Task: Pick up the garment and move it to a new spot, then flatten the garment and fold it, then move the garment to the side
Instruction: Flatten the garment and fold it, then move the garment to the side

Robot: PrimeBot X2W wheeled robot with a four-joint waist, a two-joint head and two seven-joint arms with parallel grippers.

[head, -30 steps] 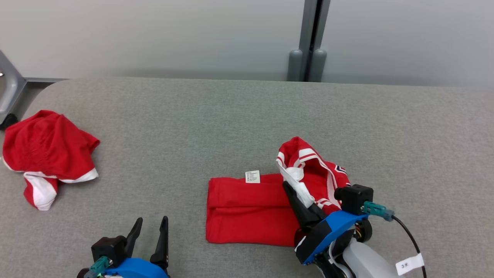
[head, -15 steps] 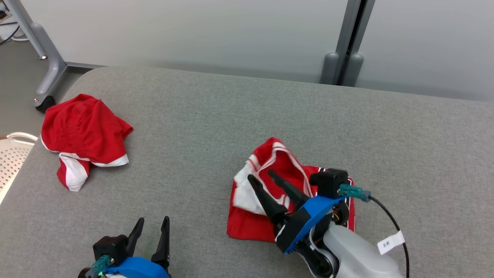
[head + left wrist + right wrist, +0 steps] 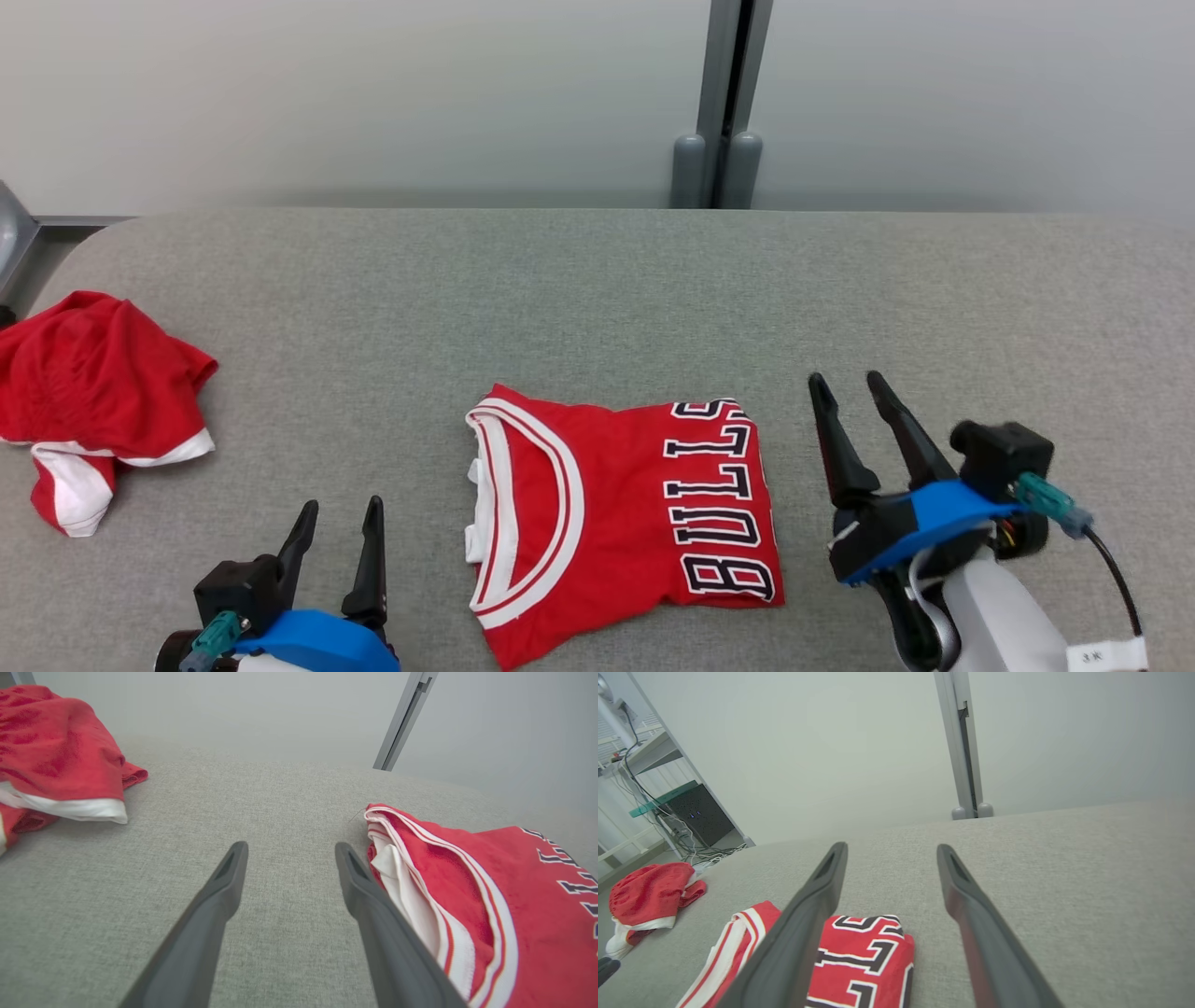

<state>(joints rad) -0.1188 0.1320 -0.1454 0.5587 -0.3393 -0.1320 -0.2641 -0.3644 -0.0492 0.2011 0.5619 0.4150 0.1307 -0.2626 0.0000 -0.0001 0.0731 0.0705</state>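
Head view first: the jersey lies folded into a flat, roughly rectangular packet on the grey table, straight out in front of the grey post at the back wall and on the robot's side of it. Its long axis runs left to right. The white-trimmed neckline sits at the robot's left end and the big lettering at the right end, turned sideways. The left tool is off to the left of the post line and the right tool to the right. Both have their fingers spread, hold nothing and sit clear of the cloth. A crumpled red garment sits much further left of the post, well apart from the jersey.

Left wrist view: the left tool is spread over bare table, with the jersey's collar end just beside its right finger. You can see several loose layers stacked at that edge.

Right wrist view: the right tool is spread too, aimed roughly toward the post, with the lettered end of the jersey low behind its left finger.

My take: this thing is light, soft and floppy, so the fold will probably slide apart if only the top layer gets pinched. I'd grab both short ends, catching every layer, and keep it low.
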